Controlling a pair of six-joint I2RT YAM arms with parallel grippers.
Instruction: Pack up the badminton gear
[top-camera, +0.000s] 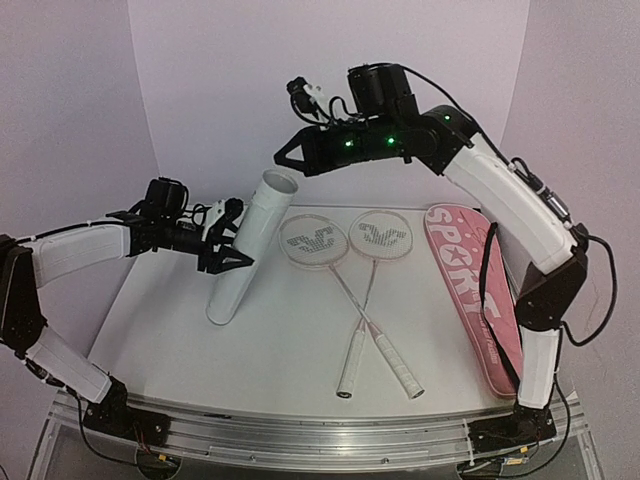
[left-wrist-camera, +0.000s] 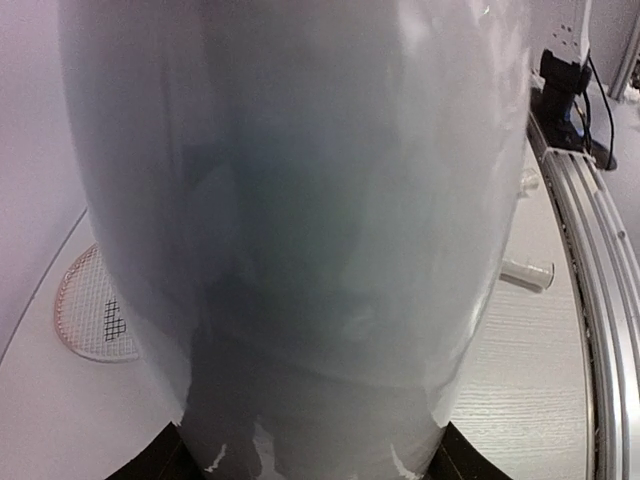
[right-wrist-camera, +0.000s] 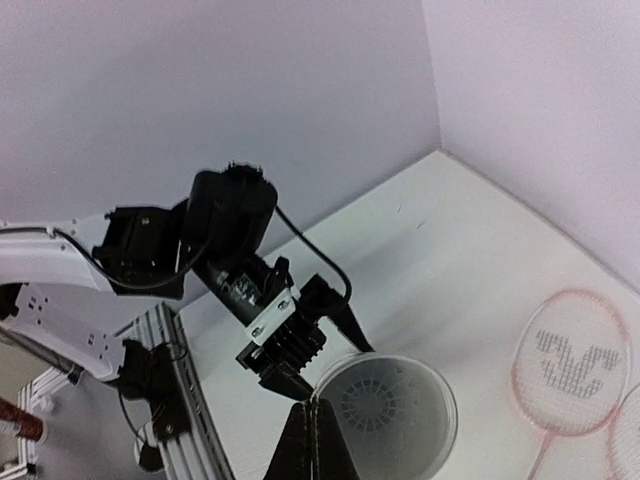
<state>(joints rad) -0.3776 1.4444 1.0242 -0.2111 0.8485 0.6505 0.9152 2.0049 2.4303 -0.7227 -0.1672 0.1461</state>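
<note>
**Tube held at a slant, rackets lying crossed on the table**

The left gripper (top-camera: 233, 247) is clamped round the white cardboard tube (top-camera: 262, 215), which leans with its open mouth up and to the right. The right gripper (top-camera: 284, 158) hangs just above that mouth, fingers pressed together. Right of the tube, one racket (top-camera: 313, 242) and the other racket (top-camera: 380, 235) lie flat on the table (top-camera: 290, 375), heads side by side, shafts crossed, handles toward the arms. The pink bag (top-camera: 475, 290) lies along the right edge.

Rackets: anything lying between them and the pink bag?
Nothing visible: only table surface shows between the rackets and the pink bag. The bag's own black strap crosses the bag in the top view.
</note>
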